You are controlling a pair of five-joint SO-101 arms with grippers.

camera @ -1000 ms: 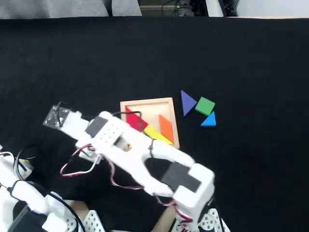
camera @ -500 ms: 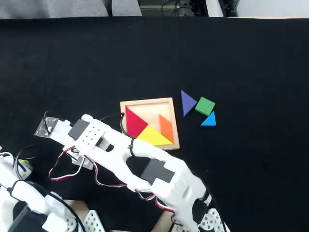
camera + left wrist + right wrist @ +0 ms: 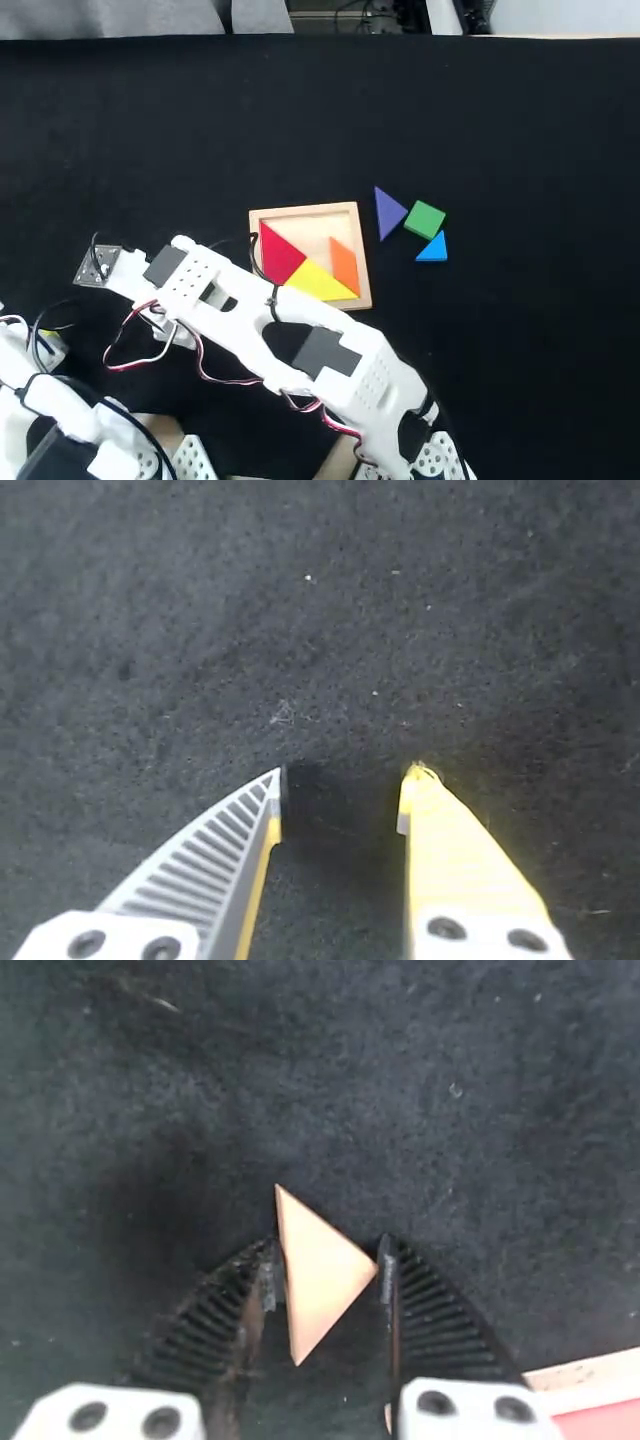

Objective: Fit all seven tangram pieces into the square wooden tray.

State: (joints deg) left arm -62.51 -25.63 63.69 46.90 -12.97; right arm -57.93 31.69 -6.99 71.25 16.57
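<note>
Tray (image 3: 305, 208) lies uncovered: right jaws, grasping a pale triangle (image 3: 318, 1275) to fit, have swung to its 9 o'clock; left jaws hang released.

This looks like a robotics lab: a black felt-covered surface (image 3: 520, 120), a white plastic robot arm (image 3: 240, 325) trailing bare red and white wires (image 3: 130, 352), and dark equipment cables (image 3: 375, 15) at twelve o'clock.
</note>
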